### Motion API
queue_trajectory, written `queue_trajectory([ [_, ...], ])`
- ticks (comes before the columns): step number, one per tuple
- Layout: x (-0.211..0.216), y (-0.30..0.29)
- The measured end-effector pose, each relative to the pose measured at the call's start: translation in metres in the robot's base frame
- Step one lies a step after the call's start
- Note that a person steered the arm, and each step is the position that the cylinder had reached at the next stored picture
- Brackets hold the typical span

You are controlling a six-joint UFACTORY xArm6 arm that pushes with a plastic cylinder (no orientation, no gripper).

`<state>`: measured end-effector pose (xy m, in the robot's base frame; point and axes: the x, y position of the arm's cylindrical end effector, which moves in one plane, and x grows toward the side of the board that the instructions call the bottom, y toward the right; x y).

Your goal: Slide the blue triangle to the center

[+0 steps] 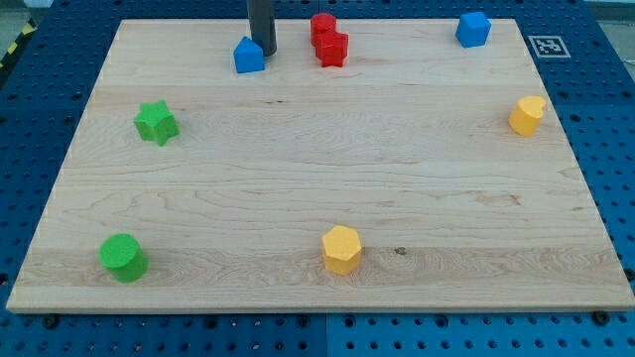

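Observation:
The blue triangle (248,56) sits near the view's top edge of the wooden board (327,178), left of the middle. My tip (263,52) is a dark rod coming down from the view's top. Its end stands right at the blue triangle's right side, touching or nearly touching it. The board's middle lies well below and to the right of the triangle.
Two red blocks (327,42) sit together just right of my tip. A blue cube (473,29) is at the top right. A yellow block (527,115) is at the right edge. A yellow hexagon (341,248) is at the bottom middle. A green star (156,122) and a green cylinder (123,257) are on the left.

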<state>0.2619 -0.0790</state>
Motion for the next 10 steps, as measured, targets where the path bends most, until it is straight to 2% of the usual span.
queue_trajectory([
  [2,-0.014,0.0],
  [3,-0.032,-0.02],
  [4,-0.028,-0.05],
  [6,-0.009,-0.026],
  [8,0.04,0.014],
  [9,0.052,0.007],
  [10,0.052,-0.024],
])
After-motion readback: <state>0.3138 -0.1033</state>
